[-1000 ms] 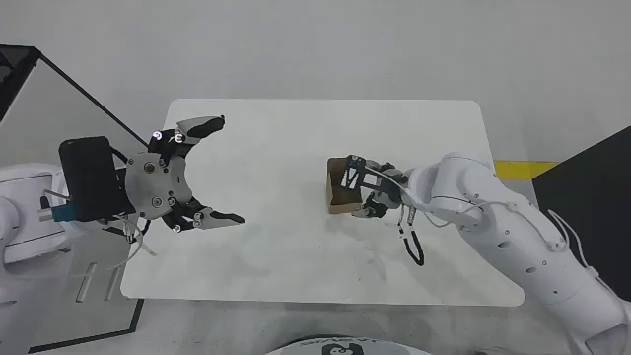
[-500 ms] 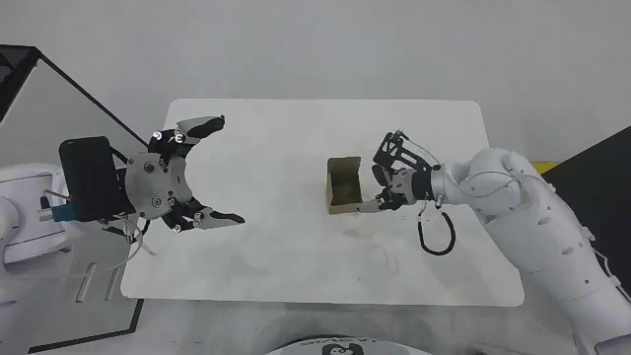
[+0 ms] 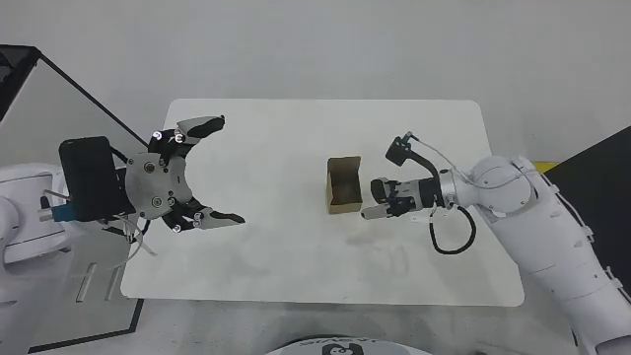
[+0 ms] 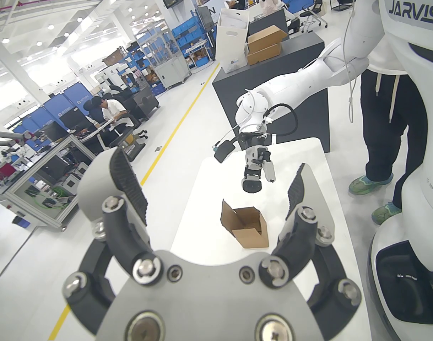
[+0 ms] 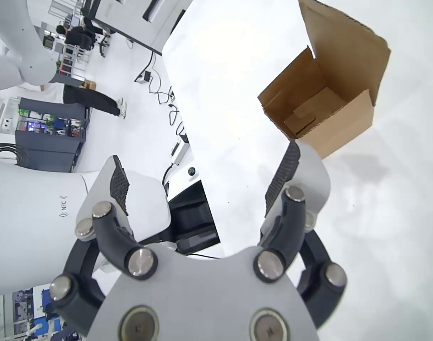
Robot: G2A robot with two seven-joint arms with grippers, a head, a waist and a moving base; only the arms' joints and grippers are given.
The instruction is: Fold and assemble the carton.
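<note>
We saw the carton (image 3: 343, 185) resting on the white table (image 3: 296, 128), somewhat nearer the right edge than the left and about halfway between the far and near edges. It was of plain brown cardboard and its top stood open. In the right wrist view the carton (image 5: 323, 108) showed a bare inside with a small tab lying flat on its floor, and one tall flap rose upright along one side. The other walls ended level at the rim. From the left wrist view the carton (image 4: 246, 227) stood squarely on its base, with nothing else on the table around it.

The right gripper (image 3: 378, 200) hung low over the table just beside the carton, on the side facing the right edge. Its fingers were spread apart and held nothing, as the right gripper (image 5: 204, 153) plainly showed in its own wrist view. One fingertip (image 5: 291, 157) lay close to a lower corner of the carton; we could not tell whether it touched the cardboard. A black cable (image 3: 449, 242) looped down from that arm's wrist above the table.

The left gripper (image 3: 229, 169) hovered over the table near the left edge, well apart from the carton. Its fingers (image 4: 125, 182) were spread wide, and it gripped nothing.
</note>
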